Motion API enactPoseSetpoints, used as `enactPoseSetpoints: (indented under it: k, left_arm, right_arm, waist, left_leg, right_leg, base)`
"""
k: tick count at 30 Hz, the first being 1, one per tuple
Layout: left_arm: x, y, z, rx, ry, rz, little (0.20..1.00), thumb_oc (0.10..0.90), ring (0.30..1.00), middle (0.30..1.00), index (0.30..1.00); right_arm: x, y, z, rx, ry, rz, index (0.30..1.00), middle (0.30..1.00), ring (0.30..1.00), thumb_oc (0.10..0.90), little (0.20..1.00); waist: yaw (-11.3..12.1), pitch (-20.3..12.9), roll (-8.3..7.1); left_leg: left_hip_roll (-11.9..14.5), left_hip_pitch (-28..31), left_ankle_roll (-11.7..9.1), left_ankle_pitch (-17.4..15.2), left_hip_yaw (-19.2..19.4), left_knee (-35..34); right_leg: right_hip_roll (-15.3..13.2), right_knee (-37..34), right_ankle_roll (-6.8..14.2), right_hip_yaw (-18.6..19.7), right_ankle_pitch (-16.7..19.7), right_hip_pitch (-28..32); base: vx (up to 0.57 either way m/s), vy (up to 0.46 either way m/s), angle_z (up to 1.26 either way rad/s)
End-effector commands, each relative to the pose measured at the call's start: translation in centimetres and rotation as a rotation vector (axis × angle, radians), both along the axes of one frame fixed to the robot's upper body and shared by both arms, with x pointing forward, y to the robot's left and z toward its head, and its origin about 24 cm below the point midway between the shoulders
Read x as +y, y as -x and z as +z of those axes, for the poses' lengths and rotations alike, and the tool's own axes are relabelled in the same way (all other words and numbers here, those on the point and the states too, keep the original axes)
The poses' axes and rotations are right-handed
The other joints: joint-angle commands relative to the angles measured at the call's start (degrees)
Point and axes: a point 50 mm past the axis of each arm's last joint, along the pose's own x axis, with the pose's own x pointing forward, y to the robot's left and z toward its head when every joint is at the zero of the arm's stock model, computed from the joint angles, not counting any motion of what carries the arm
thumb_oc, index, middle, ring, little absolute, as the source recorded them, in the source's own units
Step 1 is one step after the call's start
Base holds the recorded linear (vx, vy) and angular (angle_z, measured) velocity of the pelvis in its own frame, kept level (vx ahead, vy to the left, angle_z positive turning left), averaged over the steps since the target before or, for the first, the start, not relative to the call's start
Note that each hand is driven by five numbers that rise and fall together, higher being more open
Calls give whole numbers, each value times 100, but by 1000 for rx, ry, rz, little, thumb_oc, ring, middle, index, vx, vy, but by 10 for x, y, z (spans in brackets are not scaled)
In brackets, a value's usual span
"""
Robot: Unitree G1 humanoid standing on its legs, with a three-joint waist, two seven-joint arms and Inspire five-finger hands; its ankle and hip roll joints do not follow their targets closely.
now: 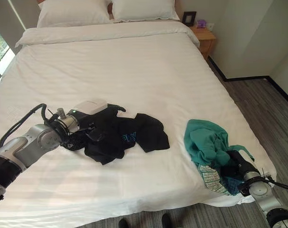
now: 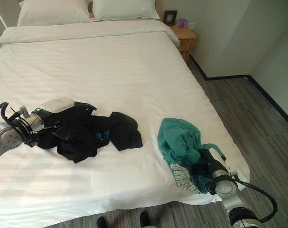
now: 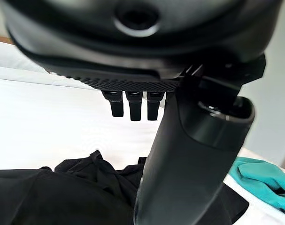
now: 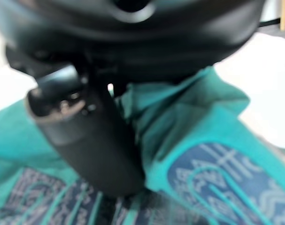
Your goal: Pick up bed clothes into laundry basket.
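Clothes: black tee (image 1: pixel 120 135) mid-bed under my left hand (image 1: pixel 94 124), fingers uncurled above it. Teal heap (image 1: pixel 208 142) at the bed's (image 1: pixel 134 61) edge; right hand (image 1: pixel 236 164) buried there, closed on the cloth. I'd bunch plenty of cloth before lifting.

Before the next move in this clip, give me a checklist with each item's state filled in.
1. Left hand on the black garment: not ok, it hangs above it.
2. Left hand's grip closed: not ok; the fingers are spread above the cloth.
3. Right hand at the teal garment: ok, pressed into the pile.
4. Right hand's grip: ok, its fingers are closed on cloth.
5. Both garments off the bed: not ok.
6. Laundry basket located: cannot tell.
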Motion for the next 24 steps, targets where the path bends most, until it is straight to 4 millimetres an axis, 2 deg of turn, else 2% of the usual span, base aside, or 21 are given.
enactPoseSetpoints:
  k: [1, 2, 6, 8, 10, 12, 13, 14, 16, 17, 19, 22, 24]
  left_arm:
    - [13, -20, 94, -405, 88, 97, 900, 800, 900, 900, 900]
    - [13, -20, 94, -405, 88, 97, 900, 800, 900, 900, 900]
    - [22, -31, 58, -275, 29, 183, 900, 800, 900, 900, 900]
    - [22, -32, 53, -257, -9, 185, 900, 800, 900, 900, 900]
    - [22, -34, 38, -204, -78, 192, 900, 800, 900, 900, 900]
    - [20, -35, 15, -128, -154, 194, 900, 800, 900, 900, 900]
    - [25, -38, -12, -57, -220, 232, 900, 800, 900, 900, 900]
    - [24, -39, -13, -59, -220, 229, 900, 800, 900, 900, 900]
    - [38, -33, -71, 150, -372, 308, 900, 800, 900, 900, 900]
    - [38, -31, -83, 189, -423, 311, 900, 800, 900, 900, 900]
    - [40, -16, -124, 345, -565, 288, 900, 800, 900, 900, 900]
    - [44, -2, -143, 425, -585, 289, 900, 800, 900, 900, 900]
    - [44, 7, -150, 459, -569, 268, 900, 800, 900, 900, 900]
  right_arm:
    - [21, 105, -89, 585, -13, 87, 300, 300, 300, 400, 300]
    - [21, 106, -89, 585, -13, 87, 300, 300, 300, 400, 300]
    - [16, 118, -94, 635, -7, 58, 300, 300, 300, 400, 300]
    - [16, 119, -94, 637, -6, 53, 300, 300, 300, 400, 300]
    - [16, 117, -92, 627, -9, 54, 300, 300, 300, 400, 300]
    - [15, 115, -91, 620, -4, 55, 300, 300, 300, 400, 300]
    - [19, 102, -85, 573, -2, 92, 300, 300, 300, 400, 300]
    - [19, 102, -85, 574, -2, 90, 300, 300, 300, 400, 300]
    - [25, 80, -73, 505, 17, 164, 300, 300, 300, 400, 300]
    - [26, 75, -69, 489, 27, 186, 300, 300, 300, 400, 300]
    - [32, 62, -62, 451, 34, 233, 300, 300, 300, 400, 300]
    - [37, 51, -50, 393, 26, 274, 300, 300, 300, 400, 300]
    - [35, 55, -52, 407, 20, 269, 300, 300, 300, 400, 300]
  waist:
    - [-122, 306, 211]
    - [-119, 305, 210]
    - [-190, 412, 133]
    - [-192, 424, 115]
    - [-207, 467, 72]
    - [-216, 520, 19]
    - [-263, 604, -73]
    - [-245, 587, -64]
    - [-343, 673, -202]
    - [-355, 677, -225]
    - [-400, 709, -270]
    - [-420, 715, -292]
    - [-395, 689, -271]
  left_leg:
    - [197, -133, -308, -85, -126, 44]
    - [198, -133, -308, -85, -125, 44]
    - [223, -224, -305, -80, -68, 44]
    - [226, -262, -301, -77, -74, 44]
    - [245, -322, -298, -70, -54, 44]
    - [262, -396, -293, -68, -40, 44]
    - [298, -493, -293, -47, -18, 44]
    - [300, -508, -293, -46, -13, 44]
    - [362, -562, -298, -72, 89, 44]
    - [386, -602, -299, -59, 111, 44]
    - [421, -563, -299, -127, 216, 44]
    - [467, -520, -306, -144, 344, 44]
    - [470, -457, -316, -173, 395, 44]
  right_leg:
    - [-478, 105, 677, -118, -197, 171]
    - [-478, 106, 677, -117, -197, 170]
    - [-454, 118, 679, -78, -159, 51]
    - [-446, 124, 677, -66, -153, 6]
    - [-431, 115, 679, -60, -132, -46]
    - [-413, 105, 684, -49, -107, -130]
    - [-378, 109, 680, -4, -72, -249]
    - [-376, 117, 680, 3, -73, -271]
    - [-305, 102, 685, 93, -7, -402]
    - [-270, 88, 679, 140, 42, -463]
    - [-248, 85, 695, 225, 41, -492]
    - [-217, 70, 691, 352, 75, -554]
    - [-211, 66, 681, 369, 51, -551]
  base:
    - [0, 0, 0]
    - [0, 0, 0]
    - [0, 0, 0]
    - [0, 0, 0]
    - [-10, 6, -2]
    - [-42, 13, -5]
    - [-43, 15, -3]
    - [-49, 28, -6]
    - [8, 41, -6]
    - [42, 44, -5]
    - [35, 46, -14]
    - [25, 35, -21]
    - [50, 33, -33]
